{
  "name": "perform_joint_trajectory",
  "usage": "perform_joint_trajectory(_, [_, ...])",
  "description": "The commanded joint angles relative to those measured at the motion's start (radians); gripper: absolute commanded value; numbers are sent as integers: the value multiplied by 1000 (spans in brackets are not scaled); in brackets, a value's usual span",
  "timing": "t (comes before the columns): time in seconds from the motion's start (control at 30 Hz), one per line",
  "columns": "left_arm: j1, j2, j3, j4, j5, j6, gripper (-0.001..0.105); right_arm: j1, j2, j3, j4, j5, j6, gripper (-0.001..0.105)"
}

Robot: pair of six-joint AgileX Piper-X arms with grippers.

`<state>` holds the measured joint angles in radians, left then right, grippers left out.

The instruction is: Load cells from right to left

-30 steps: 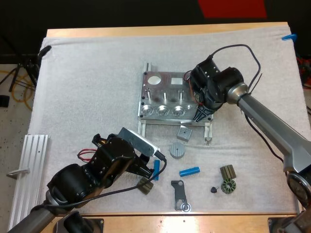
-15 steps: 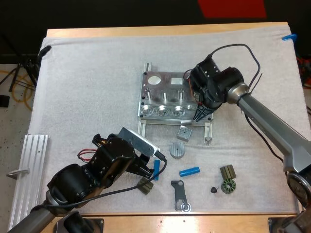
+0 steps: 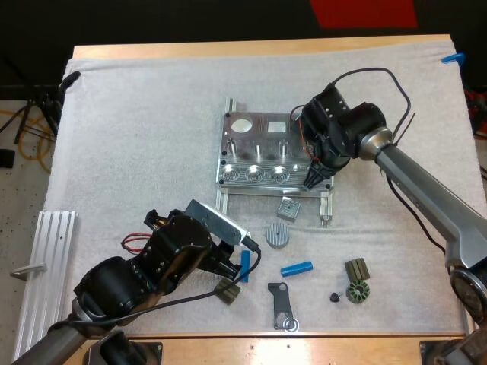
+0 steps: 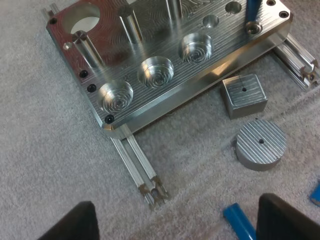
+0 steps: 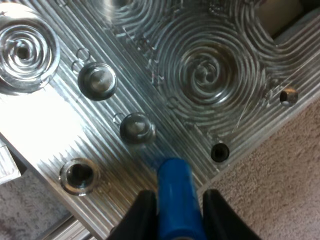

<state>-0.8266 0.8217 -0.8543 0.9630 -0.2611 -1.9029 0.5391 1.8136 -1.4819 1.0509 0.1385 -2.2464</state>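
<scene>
Off the front-left corner of the metal fixture, the left gripper hangs high over the white mat. Its two black fingers stand wide apart and press on nothing. A blue cell lies on the mat between them, nearer one finger and touching neither. A second blue cell lies on its side further right, in front of the fixture and beyond a round grey disc.

At the fixture's front-right corner, the right gripper is clamped on a third blue cell, with a finger against each side. The cell points down at the milled face, close by the small bores there. Whether its end has entered a hole cannot be told.

The cells look like rigid, smooth, light cylinders, so they will not give under the pads but could slip or swivel if pinched off-centre. The best hold is probably across the round body, at or above mid-length, which leaves the lower end free to enter its seat. The cell would need to be kept in line with the bore, because a tilted cell is likely to catch on the metal rim.
</scene>
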Motion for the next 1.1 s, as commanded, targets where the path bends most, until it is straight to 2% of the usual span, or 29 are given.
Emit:
perform_joint_trajectory(0.0, [-5, -8, -4, 2, -19, 1, 65, -17, 5, -4, -23, 42, -10, 15])
perform_joint_trajectory(0.27, [-5, -8, -4, 2, -19, 1, 65, -18, 5, -4, -50, 42, -10, 16])
perform_joint_trajectory(0.37, [-5, -8, -4, 2, -19, 1, 65, -18, 5, -4, -47, 42, -10, 27])
perform_joint_trajectory(0.43, [-5, -8, -4, 2, -19, 1, 65, -18, 5, -4, -45, 42, -10, 40])
perform_joint_trajectory(0.5, [-5, -8, -4, 2, -19, 1, 65, -18, 5, -4, -45, 45, -10, 46])
perform_joint_trajectory(1.07, [-5, -8, -4, 2, -19, 1, 65, -16, -113, -4, -99, 36, 25, 46])
